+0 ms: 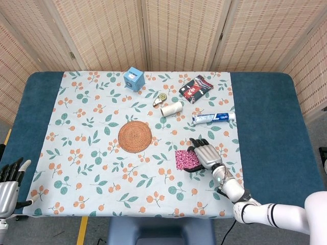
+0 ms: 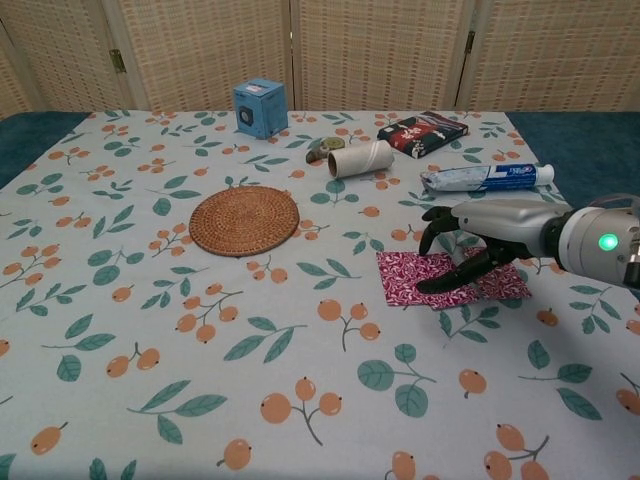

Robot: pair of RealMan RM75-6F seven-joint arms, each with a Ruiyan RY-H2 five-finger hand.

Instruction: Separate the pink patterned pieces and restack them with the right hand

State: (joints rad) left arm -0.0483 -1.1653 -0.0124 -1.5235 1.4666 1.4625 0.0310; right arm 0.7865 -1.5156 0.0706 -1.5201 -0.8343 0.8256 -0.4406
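Note:
Two pink patterned pieces lie on the floral cloth at the front right. The larger pink piece lies flat, its right edge under my right hand. The smaller pink piece shows just right of the thumb in the chest view and is hidden under the hand in the head view. The fingers arch apart above the larger piece, and the thumb lies low across the seam between the two, its tip over the larger piece. I see nothing lifted. My left hand hangs off the table's front left corner with its fingers apart.
A toothpaste tube lies just behind the right hand. Further back are a paper roll, a red and black packet and a blue box. A round woven coaster sits to the left.

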